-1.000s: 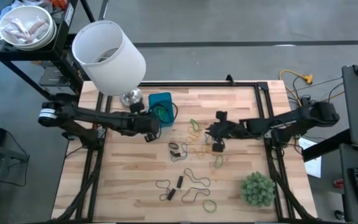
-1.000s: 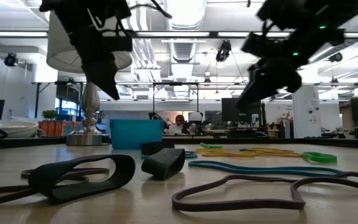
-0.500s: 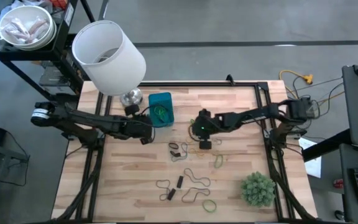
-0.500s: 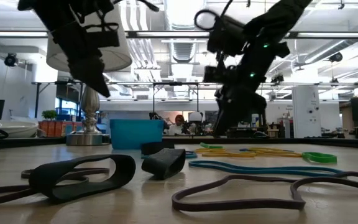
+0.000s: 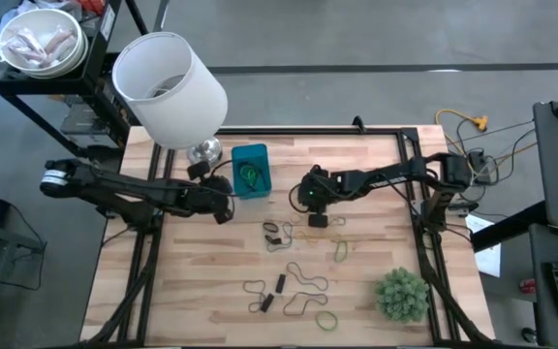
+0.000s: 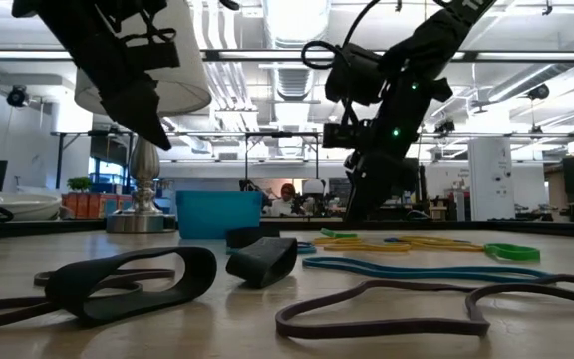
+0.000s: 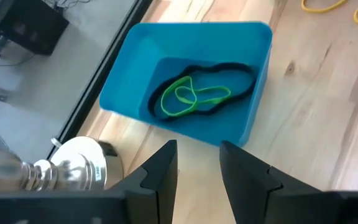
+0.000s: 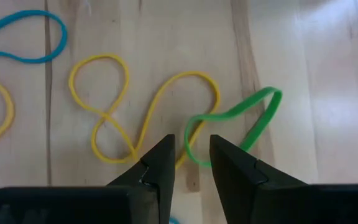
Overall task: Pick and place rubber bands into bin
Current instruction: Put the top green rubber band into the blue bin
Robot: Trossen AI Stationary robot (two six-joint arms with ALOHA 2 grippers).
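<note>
No brand, label or writing can be read in any view.

High view: the blue bin [image 5: 250,171] stands on the wooden table [image 5: 376,165] toward its far left, just right of the lamp base [image 5: 204,151] under the big white lamp shade [image 5: 168,87]. Dark and green rubber bands [image 5: 251,175] lie inside it. The left gripper [image 5: 223,206] sits just near-left of the bin. The right gripper [image 5: 315,199] is over the table's middle, above a cluster of yellow and green bands [image 5: 303,200]. More loops are scattered nearer: dark ones [image 5: 305,278], a green one [image 5: 326,319]. A bushy green plant [image 5: 400,294] stands at the near right corner. A bowl [image 5: 39,44] rests on a rack off the far left.

Low view: thick dark bands [image 6: 128,282] lie nearest, blocking part of the table behind; a blue band [image 6: 417,268], yellow bands [image 6: 397,243] and a green one [image 6: 511,251] lie farther. The bin [image 6: 218,214] stands far, beside the lamp base [image 6: 143,189]. A person shows far behind in the room.

Left wrist view: the left gripper [image 7: 197,163] has its fingers [image 7: 160,171] parted with nothing between them, aimed at the bin [image 7: 253,81], which holds a green loop [image 7: 191,99] inside a black one [image 7: 229,67].

Right wrist view: the right gripper [image 8: 191,158] has its fingers [image 8: 159,163] slightly apart, empty, over a yellow band [image 8: 148,112] touching a green band [image 8: 238,121]; a blue band [image 8: 23,37] lies beyond.
</note>
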